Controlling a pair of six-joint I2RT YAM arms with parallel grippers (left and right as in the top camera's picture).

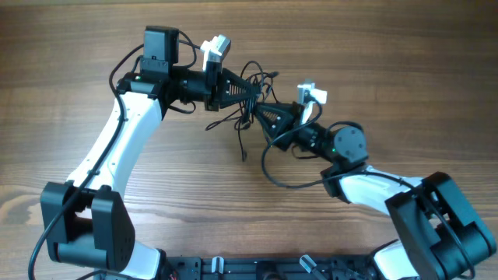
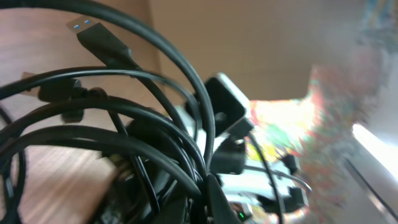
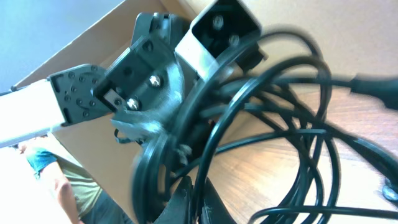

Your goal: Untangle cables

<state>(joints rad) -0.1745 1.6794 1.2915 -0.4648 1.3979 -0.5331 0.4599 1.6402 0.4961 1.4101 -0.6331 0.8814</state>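
Over the brown wood-grain table point(image 1: 373, 47), we find the tangle of thin black cables point(image 2: 161, 149) bunched between both arms, the left gripper point(image 1: 253, 95) and right gripper point(image 1: 263, 110) each pinching its strands; with separation in hand, we judge a slow outward pull is called for next.

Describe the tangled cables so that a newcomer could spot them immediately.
On the wooden table, find where the left pincer and right pincer meet. The cables bunch there: thin black loops with a loose tail trailing out, far slimmer than the arms' own leads.
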